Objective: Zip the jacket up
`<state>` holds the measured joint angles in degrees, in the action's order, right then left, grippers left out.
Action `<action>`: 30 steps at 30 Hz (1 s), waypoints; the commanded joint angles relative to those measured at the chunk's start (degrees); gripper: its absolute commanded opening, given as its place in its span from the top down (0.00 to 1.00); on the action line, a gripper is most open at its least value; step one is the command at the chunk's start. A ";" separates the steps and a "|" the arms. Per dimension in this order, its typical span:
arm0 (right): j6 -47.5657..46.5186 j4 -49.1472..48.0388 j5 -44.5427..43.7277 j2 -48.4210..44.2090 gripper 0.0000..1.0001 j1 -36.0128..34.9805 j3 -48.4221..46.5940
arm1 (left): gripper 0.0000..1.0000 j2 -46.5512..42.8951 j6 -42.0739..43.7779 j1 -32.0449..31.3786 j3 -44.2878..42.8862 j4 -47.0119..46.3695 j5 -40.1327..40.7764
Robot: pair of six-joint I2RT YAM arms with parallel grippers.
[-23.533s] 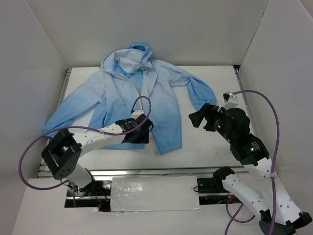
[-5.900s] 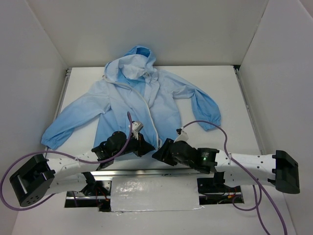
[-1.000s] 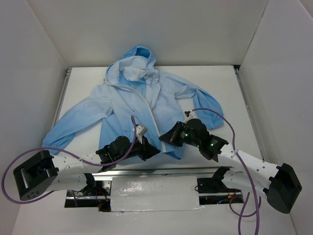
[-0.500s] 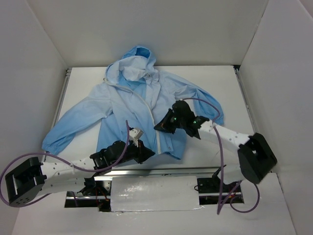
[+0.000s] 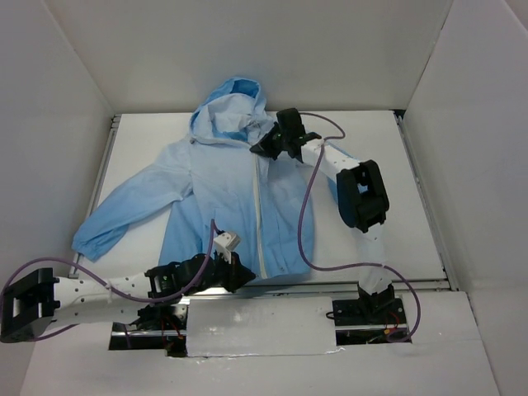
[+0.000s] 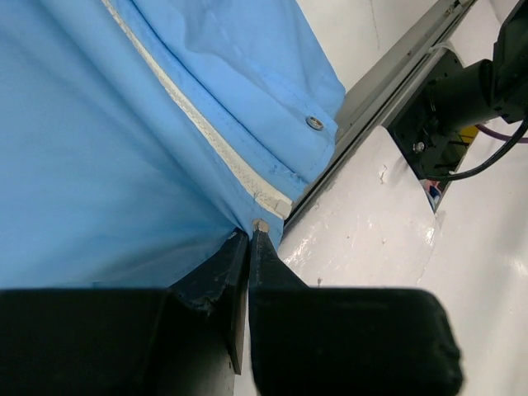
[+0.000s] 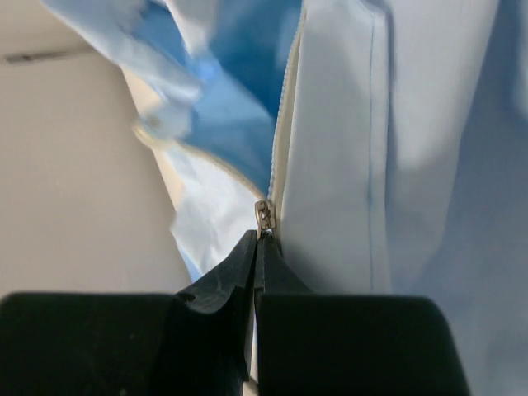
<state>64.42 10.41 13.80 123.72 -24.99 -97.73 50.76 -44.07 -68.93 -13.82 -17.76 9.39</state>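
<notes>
Our left arm (image 5: 99,287) lies low along the bottom left of the top view, stretched out to the right. It ends in the left claw (image 5: 241,275) at bottom centre. In the wrist view, the left claw (image 6: 250,235) has its jaws pinched together on the hem of the jacket (image 5: 210,186).

Our right arm (image 5: 363,198) rises from the lower right, folds at the elbow right of centre, and reaches toward the upper middle. The right claw (image 5: 257,148) points left, its jaws pressed tight on the zipper pull (image 7: 264,215).

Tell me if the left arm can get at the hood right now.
Probably not: the left pincer grips the jacket by its bottom hem at the near edge, and the hood lies at the far end.
</notes>
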 commanded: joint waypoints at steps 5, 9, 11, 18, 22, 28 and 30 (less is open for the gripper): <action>1.49 -5.49 -2.91 1.70 1.00 12.24 -20.46 | 1.00 -1.02 -4.35 -4.28 0.99 3.87 -1.75; 0.00 -1.45 -1.94 1.09 1.00 16.28 -30.84 | 1.00 -0.14 -5.32 -4.64 1.08 4.31 0.19; 0.96 -5.20 -0.80 -2.07 1.00 18.91 -28.75 | 1.00 1.18 -5.32 -4.73 0.91 3.79 1.07; 1.14 -4.80 2.80 -2.36 1.00 27.60 -35.80 | 1.00 8.64 -9.44 -4.99 0.02 2.03 4.76; 4.29 -3.81 7.45 3.36 1.00 31.75 -44.03 | 1.00 11.72 -15.41 -6.30 1.17 1.59 11.06; 7.37 -14.75 15.19 0.58 1.00 32.39 -29.45 | 1.00 12.52 -27.98 -7.89 2.14 5.80 22.06; 8.00 -20.42 13.63 -3.12 1.00 31.68 -22.27 | 1.00 12.43 -28.17 -7.89 0.65 6.94 24.09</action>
<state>69.82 11.66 31.90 125.89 6.55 -126.06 62.46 -67.13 -74.72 -14.22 -21.96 32.77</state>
